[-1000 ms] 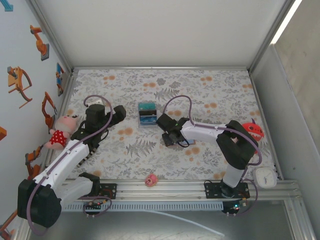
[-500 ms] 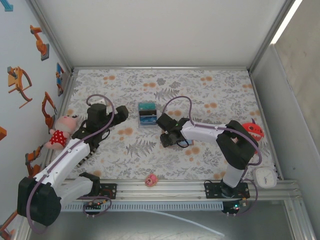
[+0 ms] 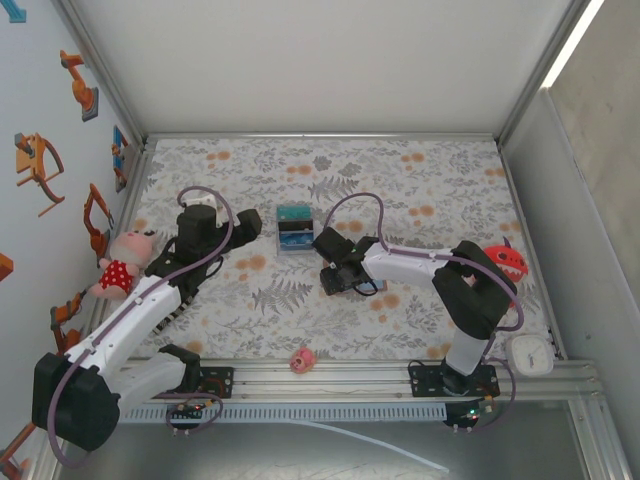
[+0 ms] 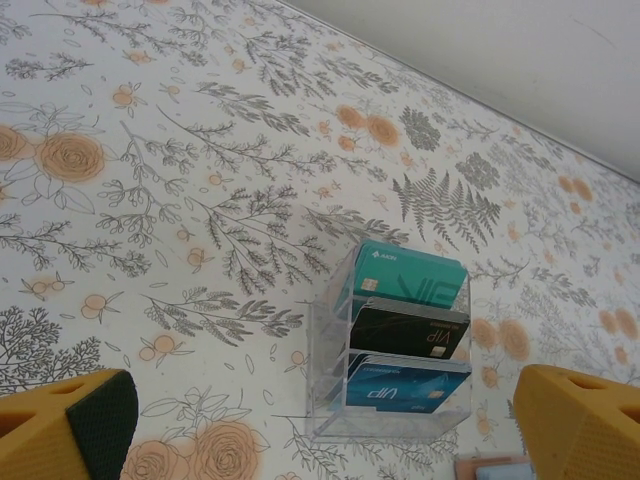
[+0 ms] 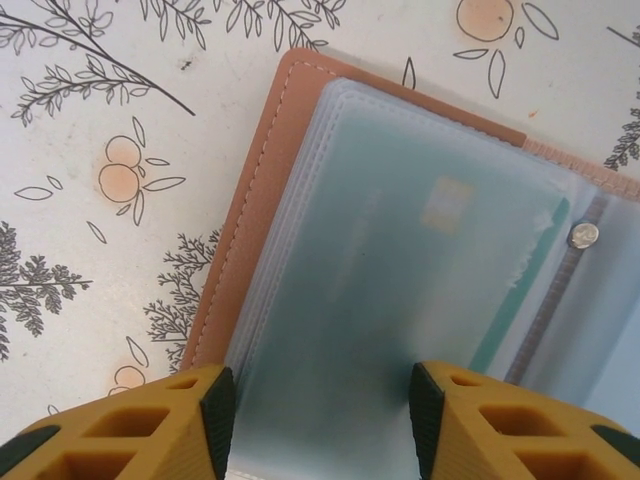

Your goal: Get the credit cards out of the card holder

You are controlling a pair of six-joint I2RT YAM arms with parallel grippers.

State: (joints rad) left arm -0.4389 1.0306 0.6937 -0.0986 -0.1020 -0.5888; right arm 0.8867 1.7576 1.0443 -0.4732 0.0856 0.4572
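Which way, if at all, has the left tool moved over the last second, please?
Yes. The left tool has edged rightward in the top view, closing on the clear card stand, which has stayed put.

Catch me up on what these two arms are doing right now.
The right gripper, its jaws open, hangs right over the open card holder lying on the floral table. Its fingers straddle a cloudy plastic sleeve with a teal credit card inside it. The left gripper, also open, is aimed at a clear stand farther back that holds three credit cards: teal, black and blue. At least one card is not yet out of the holder.
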